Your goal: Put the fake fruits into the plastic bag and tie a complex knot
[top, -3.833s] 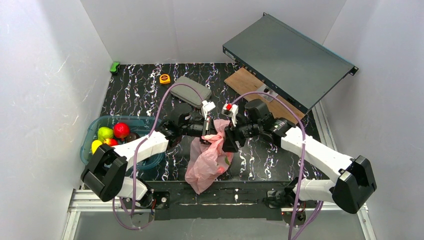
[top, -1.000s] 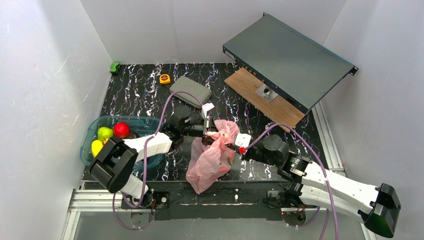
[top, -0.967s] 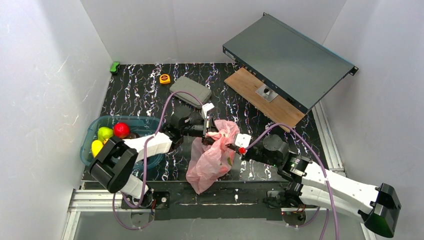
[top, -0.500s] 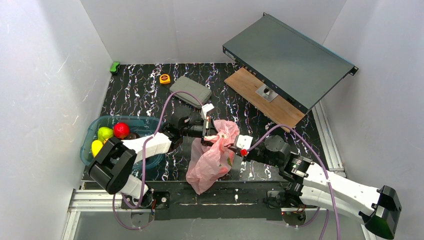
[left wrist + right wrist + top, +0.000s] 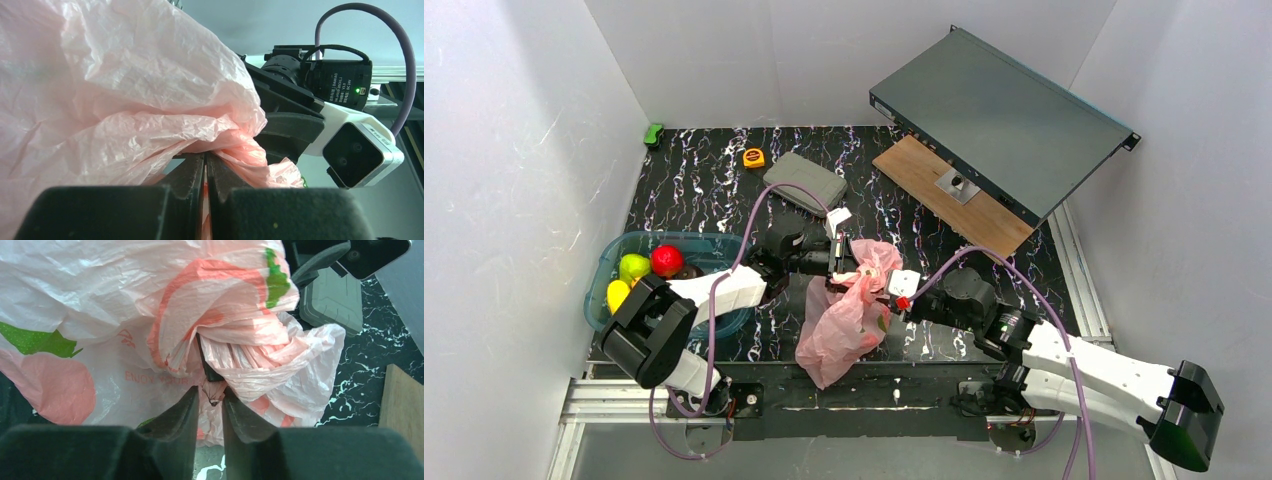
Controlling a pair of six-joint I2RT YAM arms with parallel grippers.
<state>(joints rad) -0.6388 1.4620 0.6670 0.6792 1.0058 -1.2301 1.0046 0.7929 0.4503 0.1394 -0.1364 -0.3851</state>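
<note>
Black marbled table (image 5: pixel 714 180), on which we see the pink bag (image 5: pixel 834 325) lying crumpled near the front edge, and the teal tub (image 5: pixel 686 237) at the left edge holding red and yellow-green fruits (image 5: pixel 664 260). We find the left gripper (image 5: pixel 205 159) pinched shut on a fold at the bag's far end; the right gripper (image 5: pixel 212 396), just beside it, is still part open around bunched film there.

Pink plastic bag (image 5: pixel 839 325) printed green and red-orange, possibly fruit motifs; black counter (image 5: pixel 694 190) veined white; left of bag, teal tub (image 5: pixel 609 262) with red fruit (image 5: pixel 666 259) and yellow-green fruit (image 5: pixel 633 267).
</note>
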